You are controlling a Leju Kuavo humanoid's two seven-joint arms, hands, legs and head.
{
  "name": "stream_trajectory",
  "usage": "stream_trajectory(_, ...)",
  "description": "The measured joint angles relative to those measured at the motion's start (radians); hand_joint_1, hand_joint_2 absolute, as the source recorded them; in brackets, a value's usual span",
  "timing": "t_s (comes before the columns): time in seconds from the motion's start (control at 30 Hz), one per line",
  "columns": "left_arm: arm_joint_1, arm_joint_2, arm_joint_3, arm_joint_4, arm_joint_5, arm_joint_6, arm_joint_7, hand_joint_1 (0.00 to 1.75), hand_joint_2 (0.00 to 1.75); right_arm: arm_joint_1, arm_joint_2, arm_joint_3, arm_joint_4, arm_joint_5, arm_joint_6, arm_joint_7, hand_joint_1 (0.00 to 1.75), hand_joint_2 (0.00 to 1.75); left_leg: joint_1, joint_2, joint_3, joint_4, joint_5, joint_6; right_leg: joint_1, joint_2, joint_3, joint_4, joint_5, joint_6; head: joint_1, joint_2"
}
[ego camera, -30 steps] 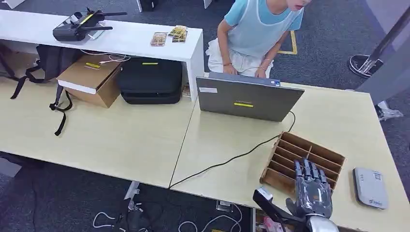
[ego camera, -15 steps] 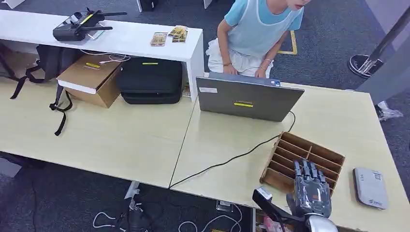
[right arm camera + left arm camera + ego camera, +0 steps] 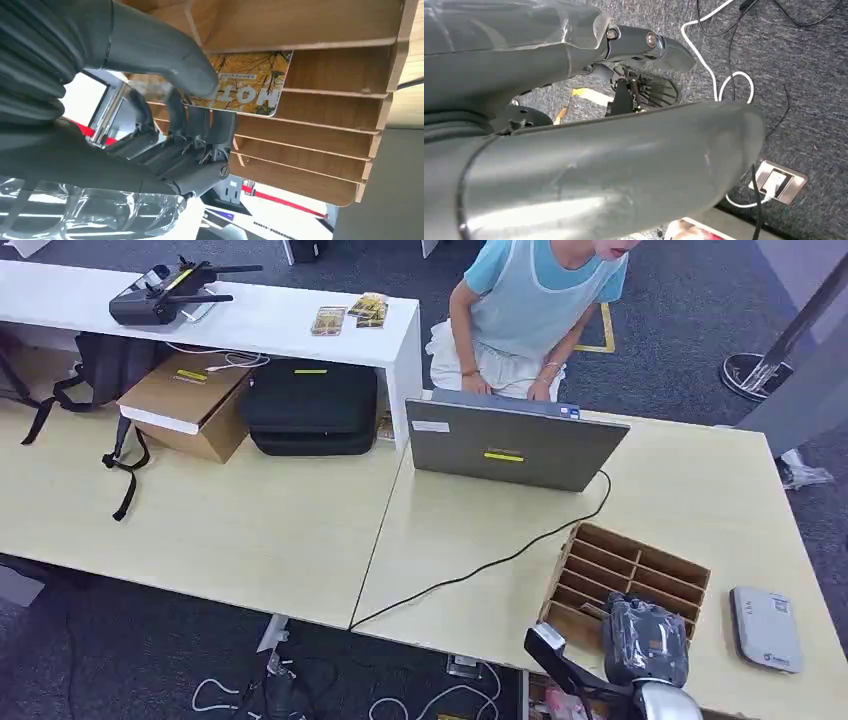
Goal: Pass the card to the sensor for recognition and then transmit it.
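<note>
A wooden slotted rack point(image 3: 640, 565) lies on the pale table point(image 3: 460, 530) near its front right edge. My right hand point(image 3: 648, 640) sits curled over the rack's nearest slots. In the right wrist view the thumb and fingers of this hand point(image 3: 165, 125) pinch a card point(image 3: 245, 82) printed with yellow foliage, which lies partly inside a slot of the rack point(image 3: 320, 135). The grey-white sensor box point(image 3: 765, 628) lies flat on the table to the right of the rack. My left hand point(image 3: 624, 165) hangs over the carpet with its fingers apart and nothing in it.
A grey laptop point(image 3: 515, 445) stands behind the rack, and its black cable point(image 3: 480, 568) runs across the table to the front edge. A person point(image 3: 530, 300) sits behind the laptop. A white shelf point(image 3: 250, 320), a cardboard box point(image 3: 190, 405) and a black case point(image 3: 310, 405) stand at the far left.
My right hand's fingers, stretched out over the rack before, have curled in at its nearest slots, and the hand has drawn back slightly. The rack and the cable beside it have also shifted slightly.
</note>
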State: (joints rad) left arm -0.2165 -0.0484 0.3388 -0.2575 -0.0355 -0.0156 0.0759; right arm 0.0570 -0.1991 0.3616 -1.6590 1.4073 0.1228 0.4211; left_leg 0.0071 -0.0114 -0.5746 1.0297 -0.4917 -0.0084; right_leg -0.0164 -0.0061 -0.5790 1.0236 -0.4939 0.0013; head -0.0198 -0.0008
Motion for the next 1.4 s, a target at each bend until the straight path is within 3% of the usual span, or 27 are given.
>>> stream_trajectory(0.23, 0.001, 0.000, 0.000, 0.000, 0.005, 0.003, 0.000, 0.00, 0.00, 0.001, 0.001, -0.002, 0.000, -0.003, -0.012, -0.007, 1.57, 1.75, 0.000, 0.000, 0.000, 0.000, 0.000, 0.000, 0.000, 0.000, 0.000, 0.000, 0.000, 0.000, 0.000, 0.000)
stream_trajectory(0.3, 0.001, 0.001, 0.000, 0.000, 0.008, 0.004, 0.000, 0.00, 0.00, 0.000, 0.001, -0.002, 0.000, -0.004, -0.014, -0.010, 1.52, 1.75, 0.000, 0.000, 0.000, 0.000, 0.000, 0.000, 0.000, 0.000, 0.000, 0.000, 0.000, 0.000, 0.000, 0.000)
stream_trajectory(0.37, 0.001, 0.002, 0.000, 0.000, 0.010, 0.005, 0.000, 0.00, 0.00, 0.000, 0.002, -0.003, 0.002, -0.004, -0.016, -0.013, 1.57, 1.75, 0.000, 0.000, 0.000, 0.000, 0.000, 0.000, 0.000, 0.000, 0.000, 0.000, 0.000, 0.000, 0.000, 0.000)
stream_trajectory(0.43, 0.001, 0.003, 0.000, 0.000, 0.011, 0.005, 0.000, 0.00, 0.00, -0.003, 0.005, -0.005, 0.003, -0.006, -0.017, -0.016, 1.75, 1.75, 0.000, 0.000, 0.000, 0.000, 0.000, 0.000, 0.000, 0.000, 0.000, 0.000, 0.000, 0.000, 0.000, 0.000)
stream_trajectory(0.5, 0.001, 0.005, 0.000, 0.000, 0.014, 0.005, 0.000, 0.00, 0.00, -0.005, 0.006, -0.005, 0.004, -0.008, -0.028, -0.024, 1.75, 1.75, 0.000, 0.000, 0.000, 0.000, 0.000, -0.001, 0.000, 0.000, 0.000, 0.000, 0.000, 0.000, 0.000, 0.000)
stream_trajectory(0.73, 0.002, 0.006, 0.000, 0.000, 0.018, 0.004, 0.000, 0.00, 0.00, -0.019, 0.017, -0.017, 0.002, -0.021, -0.160, -0.082, 1.75, 1.75, 0.001, 0.000, 0.000, 0.000, 0.000, -0.001, 0.000, 0.000, 0.000, 0.000, 0.000, 0.000, 0.000, 0.000)
stream_trajectory(1.4, -0.002, 0.006, -0.017, 0.000, 0.017, 0.005, 0.000, 0.00, 0.00, -0.080, 0.018, -0.043, -0.053, -0.050, -0.405, -0.209, 1.75, 1.75, 0.001, 0.000, 0.000, 0.000, 0.001, -0.001, 0.000, 0.000, 0.000, 0.000, 0.001, -0.001, 0.000, 0.000)
